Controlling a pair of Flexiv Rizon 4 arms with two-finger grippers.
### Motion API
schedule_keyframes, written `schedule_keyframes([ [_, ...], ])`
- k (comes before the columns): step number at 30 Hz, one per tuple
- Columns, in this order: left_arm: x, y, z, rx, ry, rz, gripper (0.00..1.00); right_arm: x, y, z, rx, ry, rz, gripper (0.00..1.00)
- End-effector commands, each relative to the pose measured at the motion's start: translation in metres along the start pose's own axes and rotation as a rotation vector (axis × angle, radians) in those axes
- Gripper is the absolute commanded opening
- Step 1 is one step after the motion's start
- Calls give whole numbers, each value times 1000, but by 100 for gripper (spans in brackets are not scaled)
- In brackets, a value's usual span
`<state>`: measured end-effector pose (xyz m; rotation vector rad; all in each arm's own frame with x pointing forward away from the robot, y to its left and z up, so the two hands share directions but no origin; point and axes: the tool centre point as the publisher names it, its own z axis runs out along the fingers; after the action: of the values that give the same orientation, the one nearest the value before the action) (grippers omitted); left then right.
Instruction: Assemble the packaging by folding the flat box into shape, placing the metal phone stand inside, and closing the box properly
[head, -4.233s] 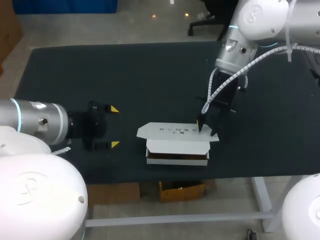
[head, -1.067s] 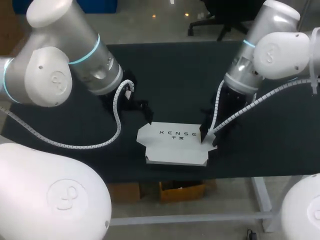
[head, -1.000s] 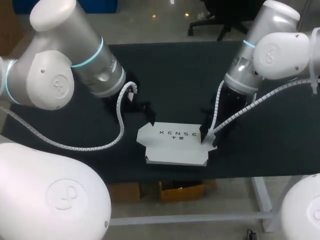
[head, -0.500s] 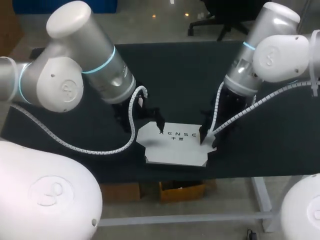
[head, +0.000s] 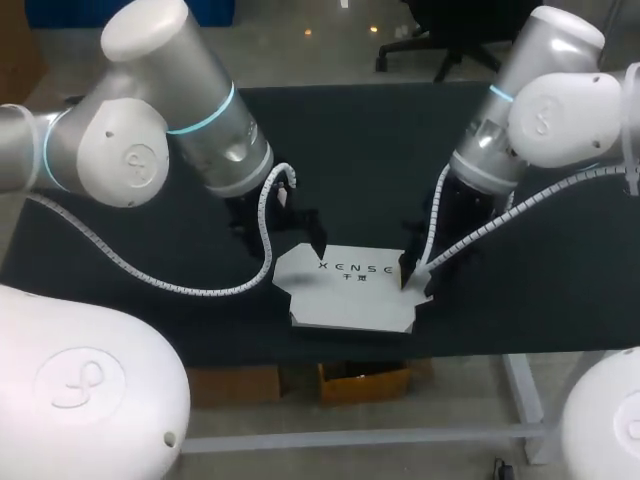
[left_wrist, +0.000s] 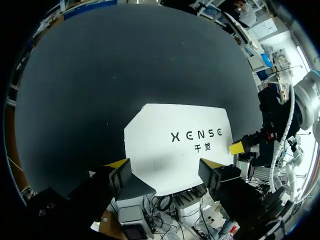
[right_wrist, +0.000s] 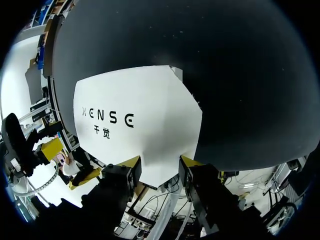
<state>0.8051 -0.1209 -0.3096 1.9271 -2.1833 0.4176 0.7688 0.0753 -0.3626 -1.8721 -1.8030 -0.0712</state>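
Observation:
A white printed box (head: 350, 292) lies near the table's front edge with its lid (left_wrist: 180, 145) folded down flat over it. My left gripper (head: 318, 245) stands open at the lid's far left corner. In the left wrist view its fingers (left_wrist: 164, 170) straddle that corner without pinching it. My right gripper (head: 410, 277) is at the lid's right end. In the right wrist view its fingers (right_wrist: 160, 165) stand apart on either side of the lid's corner. The right gripper's yellow fingertip (left_wrist: 236, 148) shows beside the lid. No phone stand is visible.
The dark table mat (head: 330, 150) stretches bare behind the box. The table's front edge (head: 350, 345) runs just below the box. Both arms' white cable hoses (head: 250, 270) hang close to the lid's ends.
The lid, raised several seconds ago, now lies down on the box. Over the last second my left arm shifted slightly at the lid's corner. The right arm stayed put.

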Motion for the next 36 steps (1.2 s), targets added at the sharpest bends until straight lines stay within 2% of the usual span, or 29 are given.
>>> schedule_keyframes([
  [1, 1, -14, 8, -50, -16, 8, 40, 1, -1, 1, -1, -4, -1, 46],
  [9, -8, -12, 25, -101, -3, 7, 40, -1, 2, 3, -7, -12, 3, 47],
  [14, -11, -10, 35, -137, -4, -44, 42, -2, 4, 6, -12, -12, 7, 47],
  [20, -14, -3, 38, -118, -13, -112, 41, -3, 5, 7, -19, -12, 12, 47],
  [27, -13, 0, 41, -118, -19, -124, 40, -3, 5, 8, -37, -8, 17, 47],
  [36, -13, 7, 40, -82, -36, -127, 44, -5, 5, 8, -66, 1, 32, 47],
])
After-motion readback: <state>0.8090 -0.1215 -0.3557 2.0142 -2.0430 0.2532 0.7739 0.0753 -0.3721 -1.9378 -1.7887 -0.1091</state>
